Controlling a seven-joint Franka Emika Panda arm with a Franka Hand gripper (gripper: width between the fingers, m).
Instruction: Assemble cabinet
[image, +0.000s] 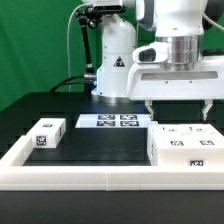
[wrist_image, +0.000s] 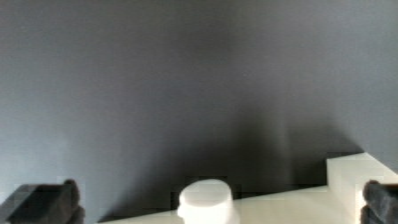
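The cabinet (image: 181, 146) is a large white boxy body with square tags on its top and front, lying at the exterior view's right. My gripper (image: 177, 110) hangs open just behind it, fingers spread wide. In the wrist view the dark fingertips (wrist_image: 45, 203) sit far apart at the frame's edges, with nothing between them but a white rounded peg (wrist_image: 208, 200) and a white flat surface (wrist_image: 311, 198) of the cabinet below. A smaller white tagged block (image: 46, 134) lies at the exterior view's left.
The marker board (image: 112, 122) with four tags lies flat near the robot base. A low white rim (image: 100, 175) borders the black table along the front and sides. A green backdrop stands behind.
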